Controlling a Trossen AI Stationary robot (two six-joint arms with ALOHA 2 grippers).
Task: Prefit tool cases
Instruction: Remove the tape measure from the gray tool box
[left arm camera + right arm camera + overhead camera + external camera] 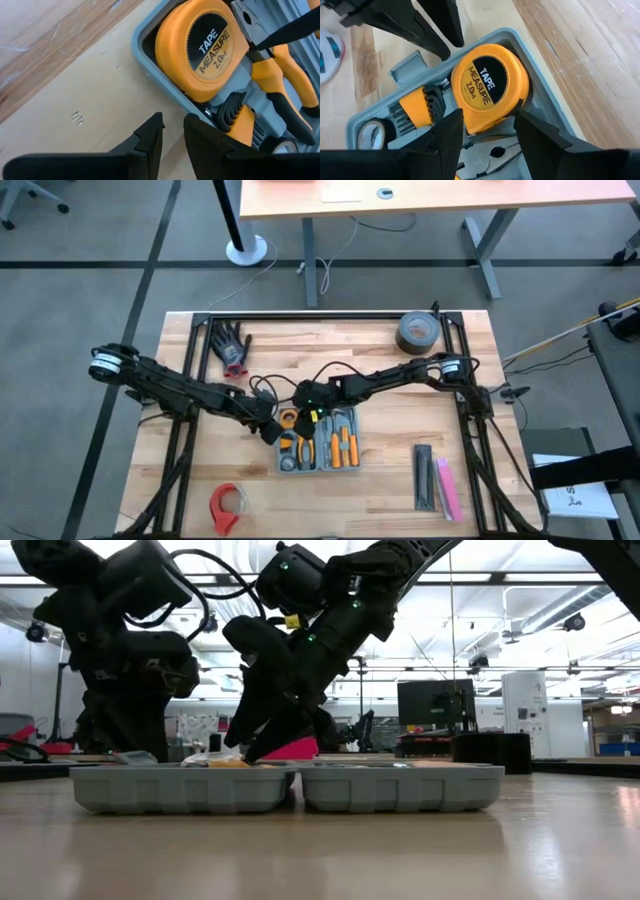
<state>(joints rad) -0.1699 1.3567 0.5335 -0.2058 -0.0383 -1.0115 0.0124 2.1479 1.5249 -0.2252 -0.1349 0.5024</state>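
The blue-grey tool case lies open and flat on the wooden table, both halves showing in the low view. A yellow tape measure lies in a corner slot of its tray, beside hex keys and orange-handled pliers. My right gripper reaches down over the case and is part open at the tape measure. My left gripper hovers just outside the case's wall, at the corner with the tape measure. Its fingers are a narrow gap apart, with bare table between them. My right gripper has the tape measure between its two open fingers, which lie on opposite sides of its round edge. The fingers slant down at it from the table's far right. The tape measure lies flat in its slot, label up.
Black gloves lie at the far left and a grey tape roll at the far right. A red tape dispenser sits near the front left. A black bar and a pink bar lie to the right of the case.
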